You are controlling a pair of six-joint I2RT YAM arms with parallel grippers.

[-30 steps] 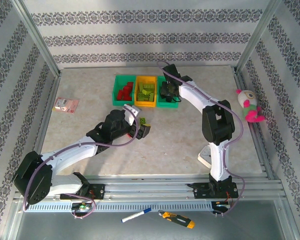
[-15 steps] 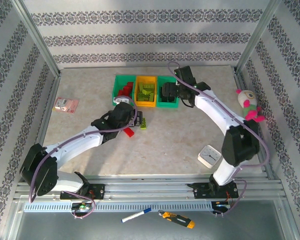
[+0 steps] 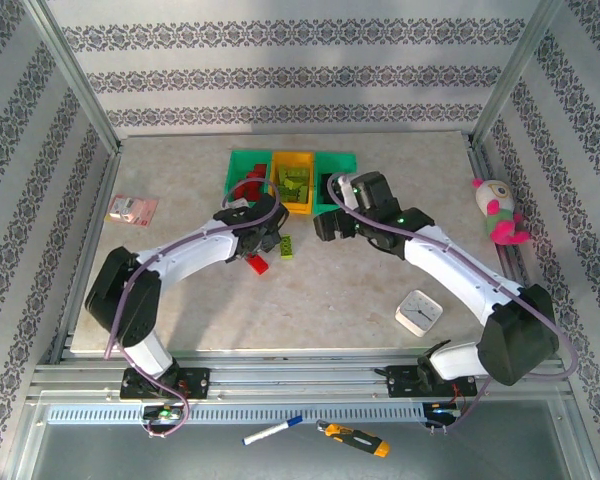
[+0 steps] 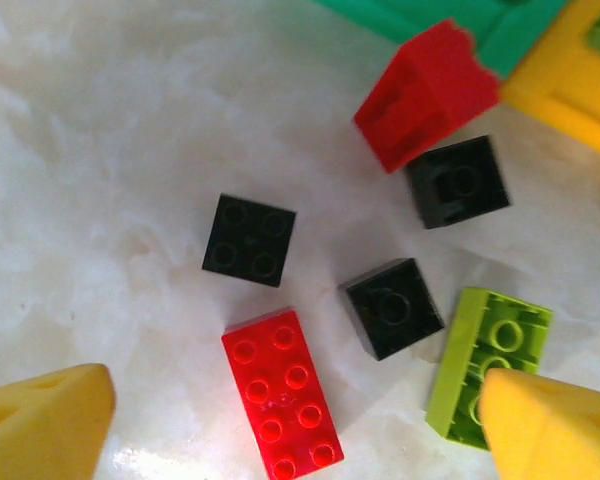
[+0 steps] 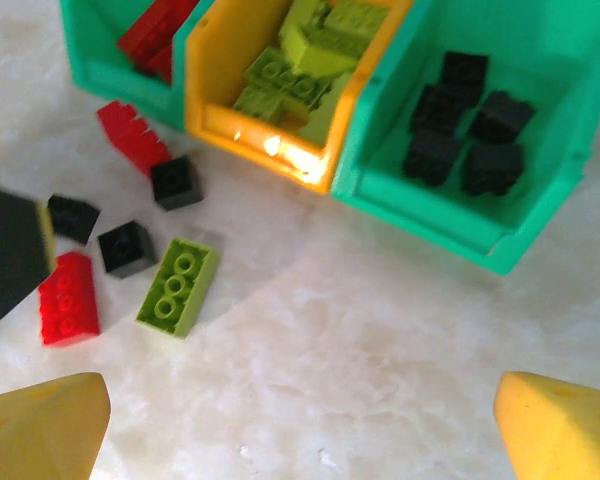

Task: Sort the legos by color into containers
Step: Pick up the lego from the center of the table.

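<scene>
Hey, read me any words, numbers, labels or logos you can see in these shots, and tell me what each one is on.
No text can be read anywhere in these views.
Print on the pink card: too small to read.
Face of the white timer: too small to read.
Studs of the red brick: blurred, no lettering legible.

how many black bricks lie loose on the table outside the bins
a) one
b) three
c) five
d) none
b: the left wrist view shows three black bricks lying on the table, next to two red bricks and one lime brick.
</scene>
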